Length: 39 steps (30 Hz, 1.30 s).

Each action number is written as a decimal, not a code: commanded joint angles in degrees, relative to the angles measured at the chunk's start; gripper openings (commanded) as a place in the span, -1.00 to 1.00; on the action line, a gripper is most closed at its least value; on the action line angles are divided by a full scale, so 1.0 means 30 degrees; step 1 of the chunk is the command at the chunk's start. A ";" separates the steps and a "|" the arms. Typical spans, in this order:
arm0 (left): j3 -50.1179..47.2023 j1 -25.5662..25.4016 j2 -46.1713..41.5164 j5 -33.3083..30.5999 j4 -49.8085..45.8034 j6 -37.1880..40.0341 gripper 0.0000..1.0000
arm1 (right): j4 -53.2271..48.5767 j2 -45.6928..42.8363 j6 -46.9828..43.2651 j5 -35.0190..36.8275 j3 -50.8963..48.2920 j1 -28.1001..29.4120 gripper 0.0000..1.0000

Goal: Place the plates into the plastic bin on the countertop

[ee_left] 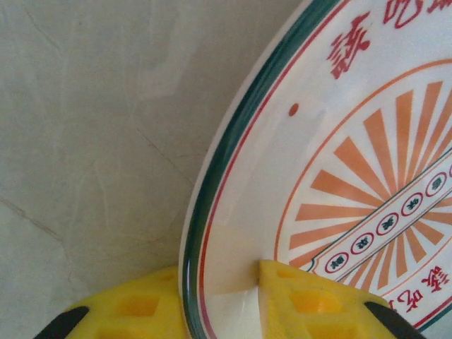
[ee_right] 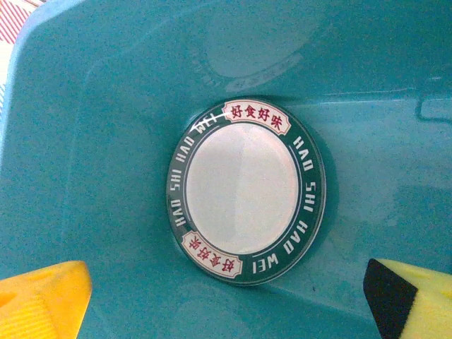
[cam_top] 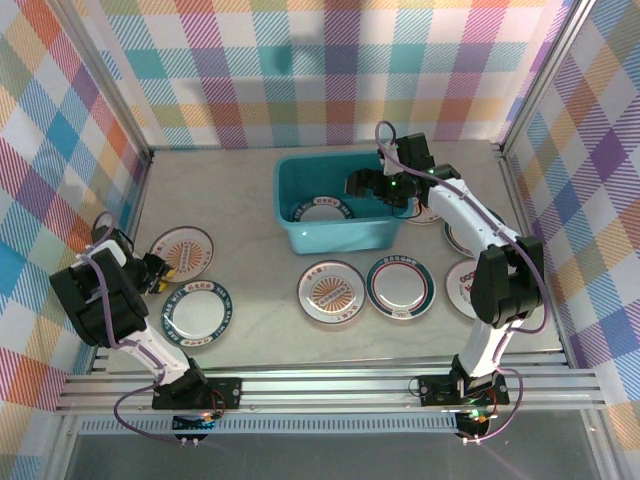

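Observation:
My left gripper [cam_top: 160, 272] [ee_left: 212, 304] is closing on the near rim of an orange-rayed plate [cam_top: 185, 252] [ee_left: 367, 162] lying on the countertop [cam_top: 260, 300] at the far left. One yellow finger [ee_left: 134, 307] sits outside the green rim and the other [ee_left: 311, 300] is over the plate's inner face. My right gripper [cam_top: 375, 185] [ee_right: 226, 311] hangs open over the teal plastic bin [cam_top: 340, 235] [ee_right: 92, 106], with nothing between its fingers. A dark-rimmed plate [cam_top: 325, 211] [ee_right: 244, 194] lies on the bin's floor below it.
A teal-rimmed plate [cam_top: 197, 312] lies just in front of the left gripper. An orange plate [cam_top: 331, 293] and a teal-rimmed plate [cam_top: 400, 285] lie in front of the bin. More plates [cam_top: 462, 282] sit at the right, partly under the right arm. Plaid walls enclose the countertop.

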 commanded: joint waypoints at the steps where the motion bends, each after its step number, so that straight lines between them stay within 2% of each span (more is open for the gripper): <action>1: -0.0668 -0.0178 0.0200 0.0677 0.2161 0.0046 -0.55 | -0.0382 -0.0290 -0.0394 -0.0273 0.0598 0.0065 0.99; 13: -0.1290 -0.0177 -0.2064 0.0834 0.2343 -0.0708 -0.83 | -0.1199 -0.2102 -0.1062 -0.0218 -0.0096 0.0078 0.99; 24: -0.1236 -0.0265 -0.5698 0.1625 0.1491 -0.0859 -1.00 | -0.1607 -0.4127 -0.1308 -0.0133 -0.1669 0.0071 0.99; 39: 0.0793 -0.2283 -0.7346 0.1557 0.1718 -0.1914 -1.00 | -0.1598 -0.6258 -0.1261 0.0397 -0.3348 0.0037 0.98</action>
